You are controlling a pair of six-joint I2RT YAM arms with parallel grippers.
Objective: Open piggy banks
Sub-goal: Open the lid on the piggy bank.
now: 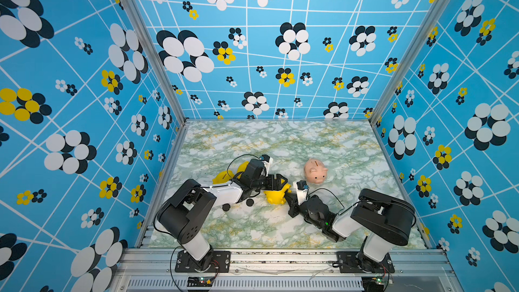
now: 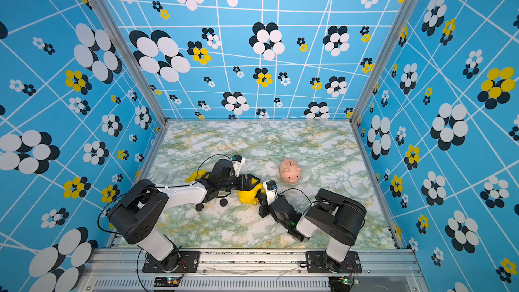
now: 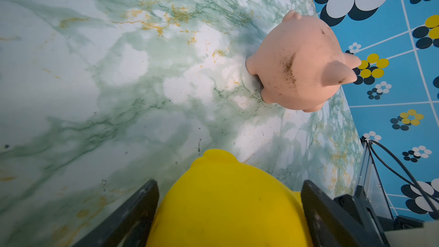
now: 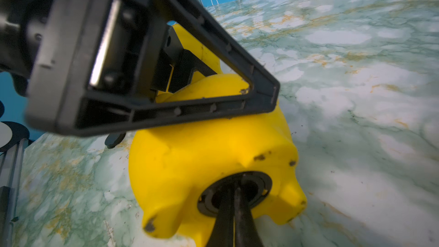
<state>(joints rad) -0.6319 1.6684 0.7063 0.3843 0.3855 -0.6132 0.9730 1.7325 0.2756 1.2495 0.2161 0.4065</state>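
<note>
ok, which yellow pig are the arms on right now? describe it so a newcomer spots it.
On the marbled table, look front-centre where the arms meet. The yellow piggy bank there is clamped in the left claw, its black belly plug facing the right claw. The other yellow banks sit half hidden beyond the left arm, unheld.

On the worktop (image 1: 280, 141) there are three yellow piggy banks (image 1: 273, 198), two of them partly hidden, and one pink piggy bank (image 1: 316, 171), four in all. Two loose black discs (image 1: 226, 207) lie nearby. Two robot arms (image 1: 224, 192) reach in.
</note>
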